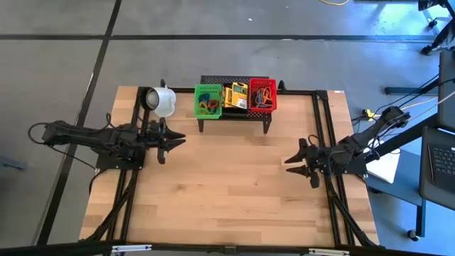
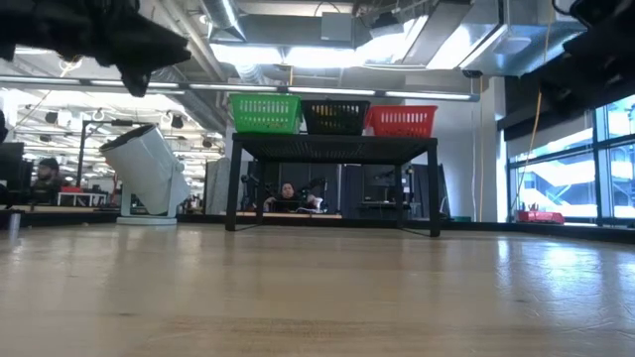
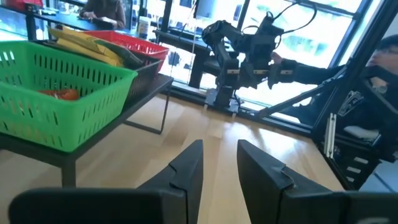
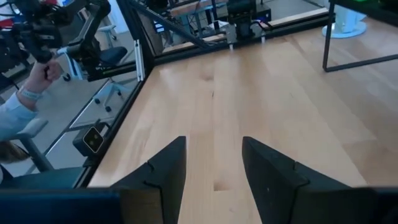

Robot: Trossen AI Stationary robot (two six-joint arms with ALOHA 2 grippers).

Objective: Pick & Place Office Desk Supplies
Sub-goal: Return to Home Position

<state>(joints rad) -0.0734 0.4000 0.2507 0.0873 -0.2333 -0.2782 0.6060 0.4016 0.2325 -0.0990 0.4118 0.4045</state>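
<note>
Office desk supplies (image 1: 237,97): all that are visible sit inside three bins lined up on the black mesh shelf (image 1: 234,114) at the far edge of the tabletop (image 1: 227,192).

- The green bin (image 1: 207,101) holds thin loops (image 1: 209,107), orange and blue among them.
- The black bin (image 2: 335,116), in the middle, holds the flat yellow boxes (image 1: 238,94).
- The red bin (image 1: 261,95) holds more loops (image 1: 264,93).

A white drum-shaped container stands tilted on a round base just beside the shelf, on the green-bin side.

Left gripper (image 3: 220,144): fingers apart, holding nothing. It is positioned over the left side of the tabletop, near the white container.

Right gripper (image 4: 212,139): fingers apart, holding nothing. It is positioned over the right side of the tabletop, well apart from the shelf.

Status: sorting into bins and placing the bins on the shelf are judged complete. Outstanding: retraction of both arms to the rest pose. Given that both arms are raised and drawn back toward their own sides, this appears close to finished. No further handling of the supplies appears to be required.
</note>
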